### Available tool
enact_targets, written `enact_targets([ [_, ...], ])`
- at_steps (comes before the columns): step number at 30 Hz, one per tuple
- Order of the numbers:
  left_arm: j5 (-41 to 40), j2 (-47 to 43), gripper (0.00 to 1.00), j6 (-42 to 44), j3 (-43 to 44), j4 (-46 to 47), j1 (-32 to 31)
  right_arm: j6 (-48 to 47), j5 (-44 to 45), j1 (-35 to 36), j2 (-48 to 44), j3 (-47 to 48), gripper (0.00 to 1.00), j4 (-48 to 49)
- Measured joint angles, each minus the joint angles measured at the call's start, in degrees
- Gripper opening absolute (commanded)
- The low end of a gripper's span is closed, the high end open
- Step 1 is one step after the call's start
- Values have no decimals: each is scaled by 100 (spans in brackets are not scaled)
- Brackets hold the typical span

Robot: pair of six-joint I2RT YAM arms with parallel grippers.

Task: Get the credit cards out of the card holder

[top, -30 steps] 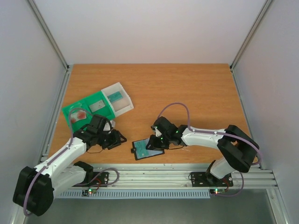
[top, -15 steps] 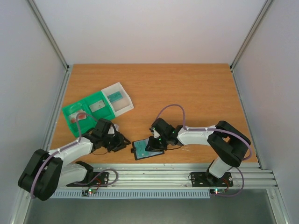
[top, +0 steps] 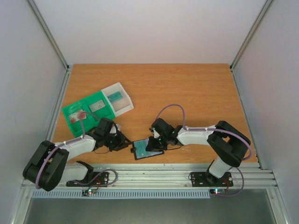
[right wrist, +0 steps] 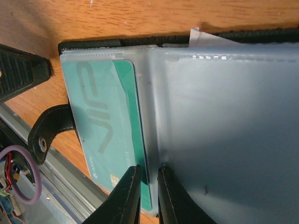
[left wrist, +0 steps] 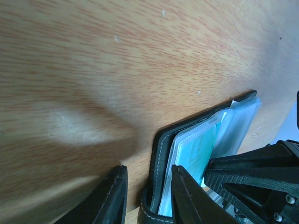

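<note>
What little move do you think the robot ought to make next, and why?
Probably close the left gripper on the card holder's black cover edge: its fingers straddle that edge with a gap showing. The right gripper sits at the teal card's edge, and the card lies inside its clear sleeve, so the holder wants steadying before any pull.
</note>
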Motion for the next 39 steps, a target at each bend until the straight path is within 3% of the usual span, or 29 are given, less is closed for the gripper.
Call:
enact_targets([
  [8,127,229,28,-11,94,138,-243,-9,24,0,0,0,13,2],
  [14,116,479,1,11,173,199,-472,-9,63,0,-11,-9,13,9],
  [23,111,710,0,-11,216,439,-461,-13,105,0,-26,-24,12,28],
  [32,76,752,1,-7,258,459,-470,-122,466,7,-155,-122,3,24],
  [39,74,752,0,-9,258,459,-472,-208,942,4,-450,-210,6,-210],
])
